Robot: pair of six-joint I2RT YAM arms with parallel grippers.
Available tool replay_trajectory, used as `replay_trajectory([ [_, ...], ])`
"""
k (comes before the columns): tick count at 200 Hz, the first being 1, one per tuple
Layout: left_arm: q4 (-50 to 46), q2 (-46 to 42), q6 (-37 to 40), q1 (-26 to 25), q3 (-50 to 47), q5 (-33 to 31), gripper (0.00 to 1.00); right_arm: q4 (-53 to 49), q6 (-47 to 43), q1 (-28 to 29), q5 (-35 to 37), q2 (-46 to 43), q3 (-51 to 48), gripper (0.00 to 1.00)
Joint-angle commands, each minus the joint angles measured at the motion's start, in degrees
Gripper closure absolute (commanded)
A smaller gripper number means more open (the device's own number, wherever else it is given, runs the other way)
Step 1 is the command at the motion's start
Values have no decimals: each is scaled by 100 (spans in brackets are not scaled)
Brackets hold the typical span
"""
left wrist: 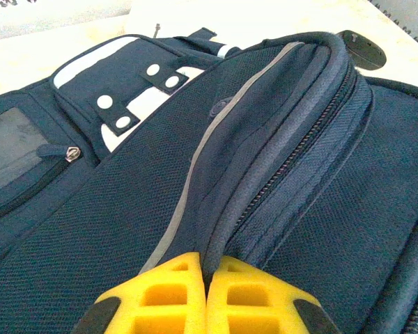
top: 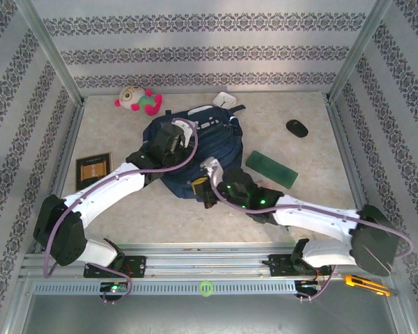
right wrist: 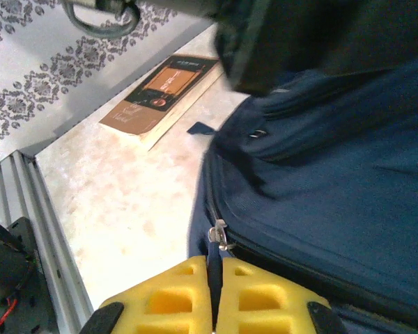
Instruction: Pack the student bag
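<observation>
Top view: bag [top: 219, 142] lies central on the bench [top: 125, 132], book [top: 93, 169] to its left, both arms on it; left wrist view: left jaws together, pinching a ridge of bag fabric beside a zip [left wrist: 299, 139]; right wrist view: right jaws clamped on the zip pull [right wrist: 218, 236].

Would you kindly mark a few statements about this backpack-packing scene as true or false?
1. The left end effector pinches a fold of the large navy-blue fabric backpack. True.
2. The flat green rectangular case lies inside the backpack. False: it lies on the beige tabletop, right of the bag.
3. The right end effector stands wide open. False: it is shut on a dark zipper pull.
4. The brown rectangular book lies left of the backpack. True.
</observation>
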Motion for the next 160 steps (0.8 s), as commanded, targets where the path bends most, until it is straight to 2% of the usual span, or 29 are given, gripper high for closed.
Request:
replay_trajectory([
  [1, 967, -16, -381, -71, 366, -189, 100, 596, 314, 247, -185, 481, 454, 100],
  [37, 1068, -142, -319, -65, 233, -361, 100, 750, 543, 320, -48, 743, 543, 100],
  [59, 894, -232, -495, -60, 265, -520, 100, 425, 587, 293, 446, 409, 313, 100],
  [79, 670, -382, -374, -67, 247, -234, 100, 370, 695, 100, 603, -52, -94, 100],
  [84, 654, -446, -249, -62, 192, -119, 91, 361, 704, 30, 562, -169, -194, 100],
  [98, 626, -679, 117, -62, -56, 160, 54, 212, 597, -183, 302, -464, -431, 100],
  [109, 556, -877, 666, -46, -242, 405, 36, -39, 339, -405, -48, -689, -552, 100],
  [120, 384, -1105, 1407, 4, -406, 787, 23, -401, 152, -693, -350, -895, -624, 100],
  [126, 221, -1184, 1851, 46, -450, 1000, 18, -595, 99, -864, -510, -991, -648, 100],
  [147, -684, -1300, 4040, 255, -587, 1780, 14, -855, -61, -1403, -1116, -1368, -811, 100],
  [160, -990, -1144, 4951, 421, -644, 1853, 14, -899, -90, -1654, -1280, -1562, -919, 100],
])
